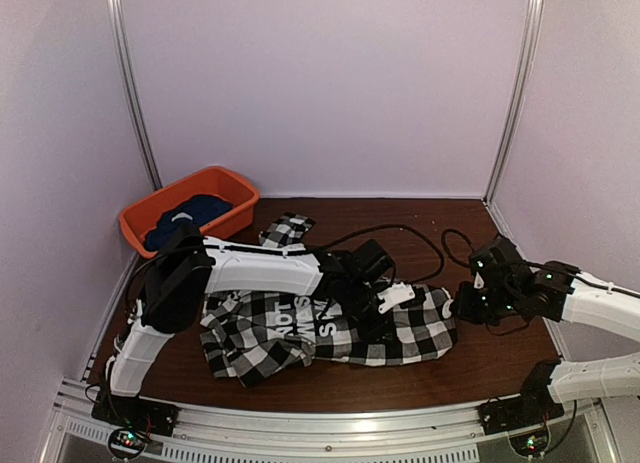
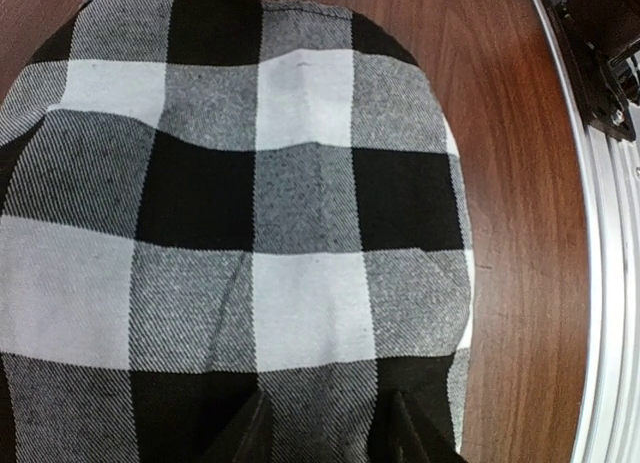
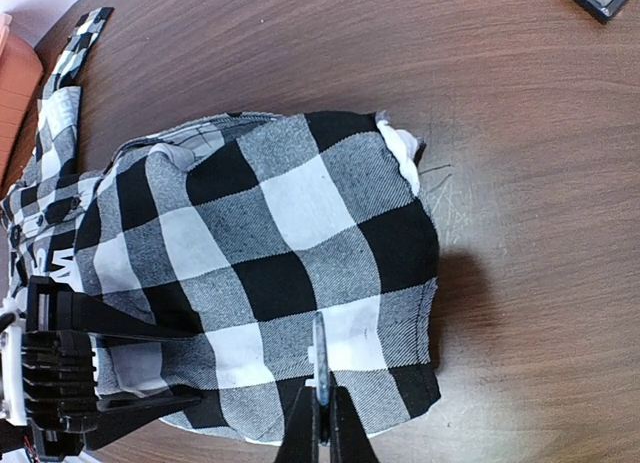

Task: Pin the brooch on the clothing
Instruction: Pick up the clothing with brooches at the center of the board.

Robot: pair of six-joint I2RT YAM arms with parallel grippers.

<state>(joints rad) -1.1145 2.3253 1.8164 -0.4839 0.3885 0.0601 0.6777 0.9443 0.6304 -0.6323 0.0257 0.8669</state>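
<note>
Clothing lies spread directly under the left end effector.

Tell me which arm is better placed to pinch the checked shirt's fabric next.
Left, likely. The left gripper hangs open directly over the checked shirt, fingers apart just above the cloth; the right gripper is shut, out at the shirt's hem.

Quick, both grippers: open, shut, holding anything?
Left gripper: open, fingers astride the shirt fabric.
Right gripper: shut, tips at the shirt; holding anything cannot be told.
</note>
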